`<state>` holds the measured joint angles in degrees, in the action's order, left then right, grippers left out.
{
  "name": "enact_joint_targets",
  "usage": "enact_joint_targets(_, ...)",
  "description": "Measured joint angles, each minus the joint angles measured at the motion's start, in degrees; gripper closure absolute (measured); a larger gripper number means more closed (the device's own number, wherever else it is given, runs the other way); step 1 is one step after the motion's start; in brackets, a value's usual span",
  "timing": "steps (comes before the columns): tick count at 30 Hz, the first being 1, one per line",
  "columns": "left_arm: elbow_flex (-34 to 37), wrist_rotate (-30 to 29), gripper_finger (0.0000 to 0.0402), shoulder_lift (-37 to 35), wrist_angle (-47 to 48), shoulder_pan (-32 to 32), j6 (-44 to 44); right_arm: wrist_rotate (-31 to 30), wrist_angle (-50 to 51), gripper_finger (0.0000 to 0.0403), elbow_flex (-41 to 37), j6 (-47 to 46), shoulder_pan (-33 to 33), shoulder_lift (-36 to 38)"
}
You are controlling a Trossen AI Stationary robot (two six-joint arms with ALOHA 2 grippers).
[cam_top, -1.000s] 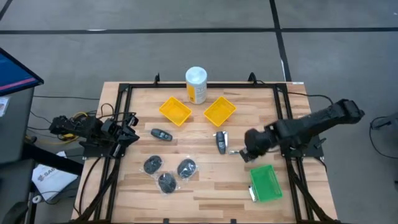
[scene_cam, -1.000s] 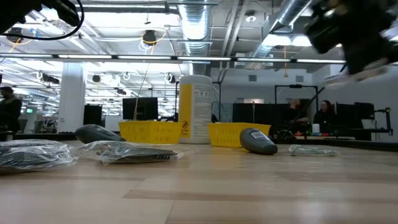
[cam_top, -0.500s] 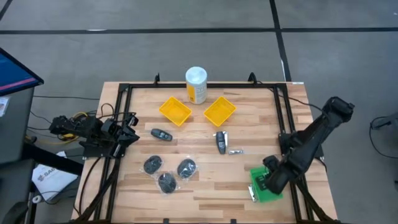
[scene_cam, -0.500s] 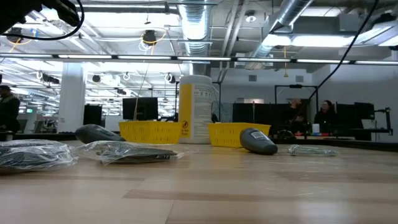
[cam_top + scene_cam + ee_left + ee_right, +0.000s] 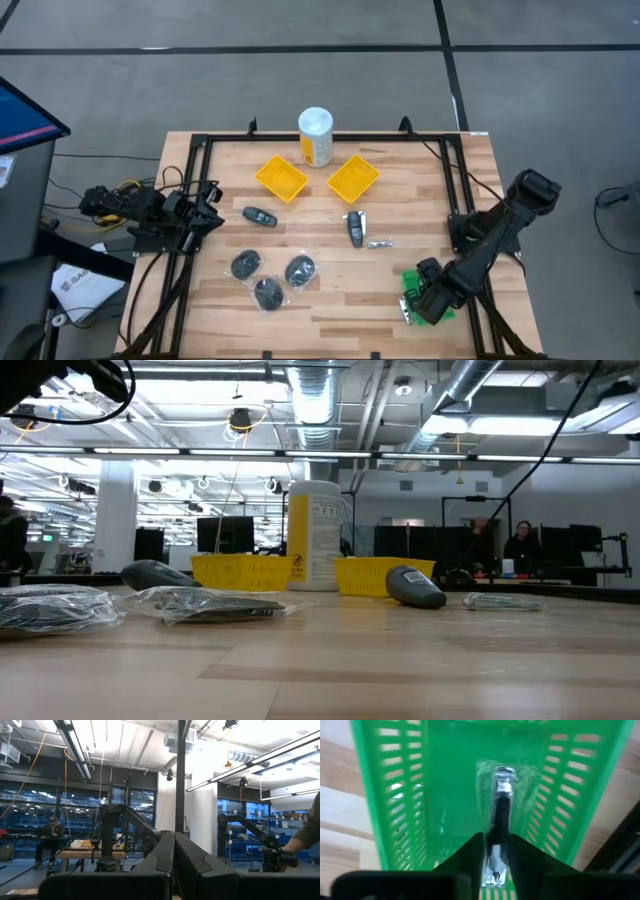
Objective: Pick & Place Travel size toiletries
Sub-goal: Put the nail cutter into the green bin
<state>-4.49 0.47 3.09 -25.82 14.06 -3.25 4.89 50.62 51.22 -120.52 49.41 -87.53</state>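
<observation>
Toiletries are mostly sitting out on the wooden table (image 5: 330, 300): three dark wrapped discs (image 5: 268, 275) clustered toward the front left, one black oblong piece (image 5: 260, 215) lying near the left yellow tray (image 5: 281, 177), another black oblong piece (image 5: 355, 230) just below the right yellow tray (image 5: 353, 178), and a tiny silver piece (image 5: 379, 243) lying just beside that second one. The right gripper (image 5: 495, 851) is hanging down inside the green slotted basket (image 5: 395, 795) at the front right of the table, and it's opening to let go of a slim wrapped silver-and-black piece (image 5: 501, 805) between its fingers, with the basket walls crowding it on both sides. From overhead the right arm is covering most of the basket, so you're only seeing green poking out around it, while the wrist camera is giving the clear look at what's being let go. The low view isn't catching the right arm or the basket at all, it's just showing the discs, the oblong pieces, the yellow trays and the tall white-capped yellow canister (image 5: 314, 535) standing behind them. The left gripper (image 5: 174, 862) is parked just inside the left edge of the table, its fingers pressed together with nothing between them, looking out at the room where a person (image 5: 51, 837) is sitting at a desk
</observation>
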Motion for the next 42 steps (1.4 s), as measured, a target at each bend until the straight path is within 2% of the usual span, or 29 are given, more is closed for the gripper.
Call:
enact_joint_targets(10,0.0,0.86,0.0399,0.0,-0.09,0.0,-0.02,1.51,-0.4,0.0209,0.04,1.56,-0.48,1.55)
enact_joint_targets(14,0.02,1.53,0.0399,0.0,-0.13,0.0,-0.16,1.58,-0.3,0.0192,1.23,4.93,-1.52,4.95)
enact_joint_targets(17,0.02,1.68,0.0399,0.0,-0.13,0.02,-0.15,1.25,0.16,0.0192,2.91,11.0,-4.05,8.92)
enact_joint_targets(22,0.02,1.77,0.0399,0.0,-0.12,0.0,0.28,1.19,0.28,0.0204,5.55,27.76,-11.24,14.06)
enact_joint_targets(27,0.02,1.84,0.0399,0.0,-0.15,0.0,0.42,1.03,2.07,0.0214,7.69,46.84,-21.08,14.73)
enact_joint_targets(31,0.02,1.84,0.0399,0.01,-0.13,0.01,0.43,1.04,2.09,0.0207,8.07,63.71,-28.12,11.82)
enact_joint_targets(36,0.02,1.77,0.0399,0.02,-0.11,0.02,0.44,0.78,2.07,0.0174,8.07,89.08,-33.17,5.83)
enact_joint_targets(42,0.02,1.64,0.0399,0.02,-0.13,0.0,0.44,-6.33,1.2,0.0146,8.07,109.54,-35.64,-1.58)
